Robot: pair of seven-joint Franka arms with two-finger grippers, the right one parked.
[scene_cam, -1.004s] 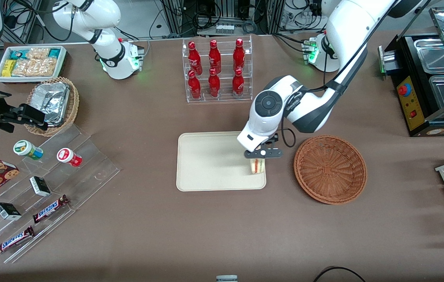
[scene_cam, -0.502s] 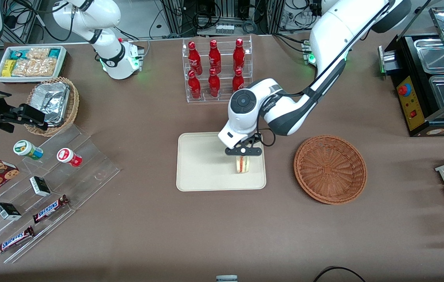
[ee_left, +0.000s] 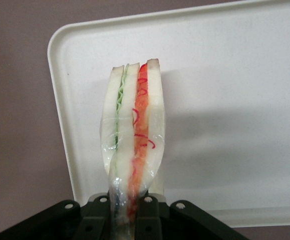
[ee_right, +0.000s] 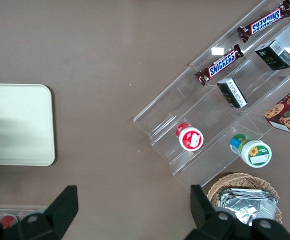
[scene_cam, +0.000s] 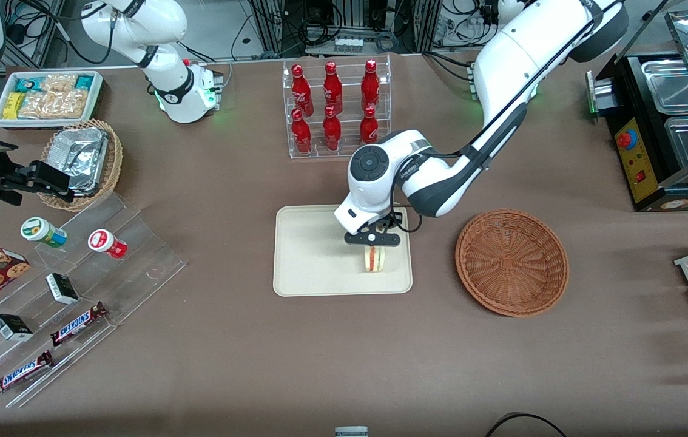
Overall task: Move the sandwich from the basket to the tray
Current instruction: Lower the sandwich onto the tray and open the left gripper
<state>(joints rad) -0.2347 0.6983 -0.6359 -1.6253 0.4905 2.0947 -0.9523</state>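
My left gripper (scene_cam: 373, 244) is shut on the sandwich (scene_cam: 374, 259), a plastic-wrapped wedge of white bread with red and green filling. It holds the sandwich upright over the cream-beige tray (scene_cam: 313, 255), at the part of the tray nearest the basket. In the left wrist view the sandwich (ee_left: 133, 135) is pinched between the black fingers of the gripper (ee_left: 127, 217), with the tray (ee_left: 234, 100) below it. I cannot tell whether the sandwich touches the tray. The reddish-brown wicker basket (scene_cam: 511, 262) stands empty beside the tray, toward the working arm's end.
A clear rack of red bottles (scene_cam: 335, 108) stands farther from the front camera than the tray. Toward the parked arm's end are a clear stepped display (scene_cam: 71, 291) with snacks and chocolate bars, a tan basket of foil containers (scene_cam: 82, 159) and a white bin of snack packets (scene_cam: 47, 97). A black appliance (scene_cam: 665, 127) stands at the working arm's end.
My gripper has carried the sandwich from the tray's edge nearest the basket farther in over the tray, and a little lower. The grip has not changed.
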